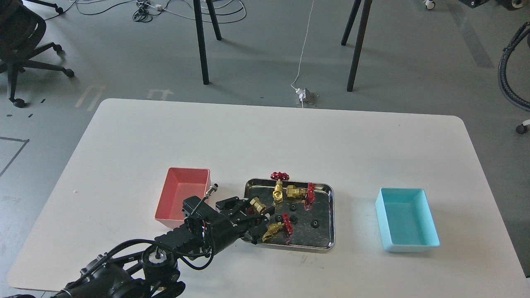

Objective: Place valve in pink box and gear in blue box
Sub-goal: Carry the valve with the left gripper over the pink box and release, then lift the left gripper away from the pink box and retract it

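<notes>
Looks like a robotics lab or workshop. Bare grey concrete floor (393,54) marked with tape lines (14,155). Loose cables (165,10) and a power adapter (304,96) lying on it. Black office chair (20,37) on castors at far left, black table legs (203,41) behind, corrugated hose (509,70) at right. White worktable (265,136) with sorting bins and a steel tray (325,244).

Grey floor (414,62), tape marks left. White rounded table (265,136). Black office chair (20,37) top-left, black table legs (203,41) behind, white cable (304,45) to floor socket (304,96).
</notes>
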Robot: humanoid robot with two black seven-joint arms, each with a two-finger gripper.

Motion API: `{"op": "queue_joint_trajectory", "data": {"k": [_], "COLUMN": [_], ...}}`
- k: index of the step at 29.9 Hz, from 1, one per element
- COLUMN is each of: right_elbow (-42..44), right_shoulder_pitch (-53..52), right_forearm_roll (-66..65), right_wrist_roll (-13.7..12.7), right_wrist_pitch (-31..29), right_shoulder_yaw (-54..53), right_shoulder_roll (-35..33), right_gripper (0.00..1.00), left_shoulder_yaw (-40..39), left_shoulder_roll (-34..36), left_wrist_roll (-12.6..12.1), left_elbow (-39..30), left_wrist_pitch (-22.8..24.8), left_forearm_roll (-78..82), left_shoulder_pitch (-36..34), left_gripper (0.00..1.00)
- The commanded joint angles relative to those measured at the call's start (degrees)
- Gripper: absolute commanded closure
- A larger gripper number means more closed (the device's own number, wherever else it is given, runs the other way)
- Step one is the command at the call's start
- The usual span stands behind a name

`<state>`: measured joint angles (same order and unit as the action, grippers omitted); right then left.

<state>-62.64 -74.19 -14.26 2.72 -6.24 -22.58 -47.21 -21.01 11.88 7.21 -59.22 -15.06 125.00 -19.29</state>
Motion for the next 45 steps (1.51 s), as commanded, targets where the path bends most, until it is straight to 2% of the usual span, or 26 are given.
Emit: {"op": "queue_joint_trajectory", "data": {"k": [1, 4, 10, 15, 19, 23, 28, 31, 33, 34, 35, 36, 39, 45], "right_elbow": [0.5, 0.5, 1.1, 1.1, 1.1, 1.4, 1.5, 1.5, 1.5, 1.5, 1.5, 1.5, 1.5, 1.4], "right_shoulder_pitch": [0.2, 0.4, 0.6, 0.4, 0.2, 0.1, 0.1, 0.1, 0.0, -0.1, -0.1, -0.2, -0.1, -0.1], "right_forearm_roll": [-0.1, -0.1, -0.1, -0.1, -0.1, -0.9, -1.2, -1.2, -1.2, -1.2, -1.2, -1.2, -1.2, -1.3], "right_wrist_roll": [0.0, 0.0, 0.0, 0.0, 0.0, 0.0, 0.0, 0.0, 0.0, 0.0, 0.0, -0.1, -0.1, -0.1], "right_wrist_pitch": [0.0, 0.0, 0.0, 0.0, 0.0, 0.0, 0.1, 0.3, 0.5, 0.5, 0.5, 0.5, 0.5, 0.5], "right_shoulder_yaw": [0.0, 0.1, 0.2, 0.2, 0.2, 0.1, 0.1, 0.1, 0.1, 0.1, 0.1, 0.1, 0.1, 0.1], "right_shoulder_roll": [0.1, 0.1, 0.1, 0.0, 0.4, 1.1, 1.8, 1.9, 2.2, 2.3, 2.4, 2.4, 2.5, 3.3], "right_gripper": [0.01, 0.01, 0.01, 0.01, 0.01, 0.01, 0.01, 0.01, 0.01, 0.01, 0.01, 0.01, 0.01, 0.01], "left_shoulder_yaw": [-0.3, -1.2, -8.1, -12.3, -13.4, -14.0, -13.8, -13.7, -13.7, -13.7, -13.8, -13.7, -13.9, -16.4], "left_shoulder_roll": [0.0, 0.4, 2.8, 11.7, 20.1, 23.7, 23.8, 23.5, 23.2, 23.1, 23.1, 23.1, 23.2, 23.3], "left_wrist_roll": [0.1, 0.2, 0.2, -0.1, -0.1, 0.0, 0.0, -0.1, -0.2, -0.2, -0.3, -0.2, -0.2, 0.1], "left_elbow": [-0.5, -1.2, -6.2, -13.4, -16.6, -16.9, -16.1, -14.9, -13.6, -13.1, -12.7, -12.1, -11.0, -11.5], "left_wrist_pitch": [0.0, 0.0, -0.1, -0.4, -1.5, -3.0, -3.0, -3.0, -3.0, -3.0, -3.0, -3.0, -3.0, -3.7], "left_forearm_roll": [0.0, 0.0, 0.0, 0.0, 0.0, 0.0, 0.0, 0.0, 0.0, 0.0, 0.0, 0.0, 0.0, 0.0], "left_shoulder_pitch": [0.1, 0.4, 0.4, 1.3, 4.3, 7.4, 8.0, 8.4, 8.6, 8.6, 8.6, 8.6, 8.6, 8.2], "left_gripper": [0.73, 0.81, 0.82, 0.82, 0.82, 0.82, 0.79, 0.7, 0.53, 0.41, 0.24, 0.19, 0.17, 0.02]}}
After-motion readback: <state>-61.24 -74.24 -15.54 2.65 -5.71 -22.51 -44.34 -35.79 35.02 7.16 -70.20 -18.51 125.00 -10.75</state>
